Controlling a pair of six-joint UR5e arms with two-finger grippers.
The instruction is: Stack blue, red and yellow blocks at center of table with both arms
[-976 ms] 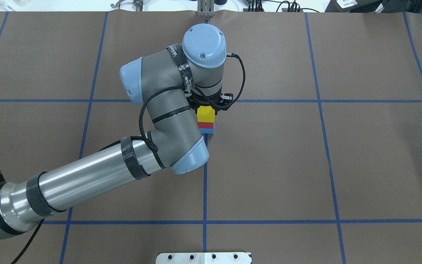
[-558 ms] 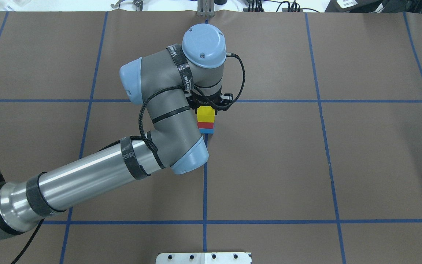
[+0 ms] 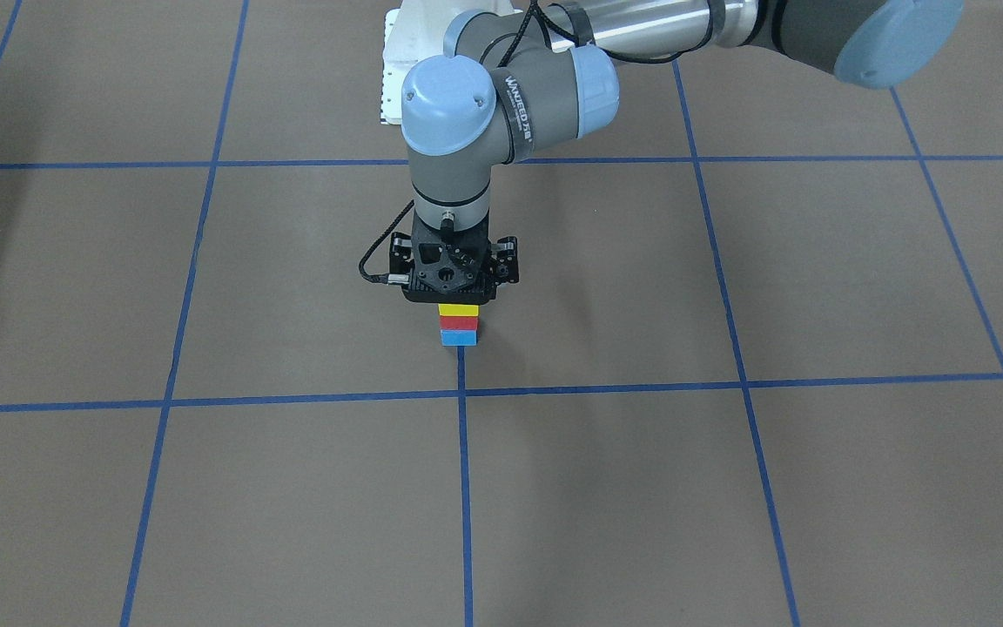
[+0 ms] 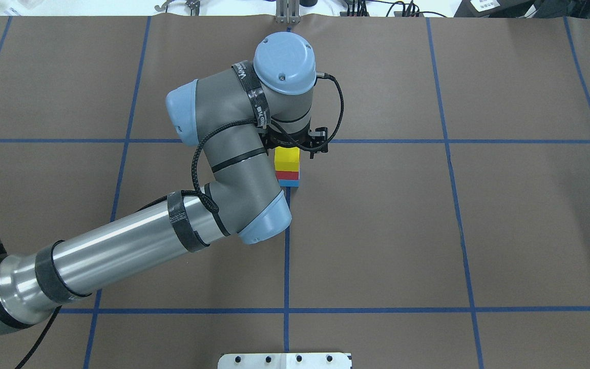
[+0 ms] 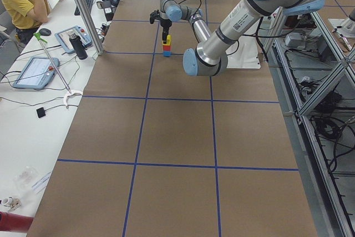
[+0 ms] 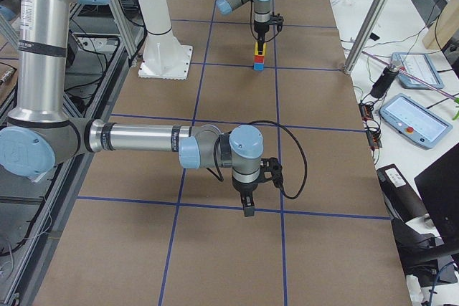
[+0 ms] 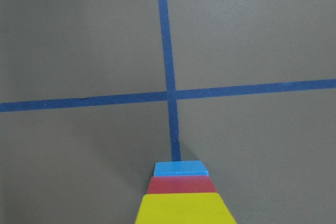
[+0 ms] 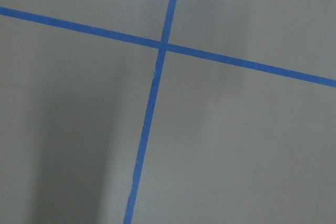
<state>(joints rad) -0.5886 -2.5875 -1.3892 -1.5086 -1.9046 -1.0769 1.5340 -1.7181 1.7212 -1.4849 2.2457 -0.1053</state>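
Tabletop: brown paper-covered tabletop (image 4: 479,230), squared off by blue tape lines (image 4: 286,256).
Left arm: grey and silver robot arm (image 4: 121,251) from the overhead view's lower left, wrist pointing straight down over the three-block stack (image 4: 287,169).
Right arm: second grey arm (image 6: 143,137) low in the right-side view, well apart from the stack.
Left jaws: directly over the yellow square block (image 3: 458,310); they stand wide open, not gripping.
Right jaws: seen only from the side; wide or narrow, I cannot tell.
Stack: yellow on red square block (image 3: 458,323) on blue square block (image 3: 458,337), just above centre of the front view, on a tape line.
Risk: if the left jaws rise while clamped or rubbing, the yellow block would likely lift off or tip the tower.
Stack versus jaws: top block right beneath the left jaws, touching or nearly; lower two below them.
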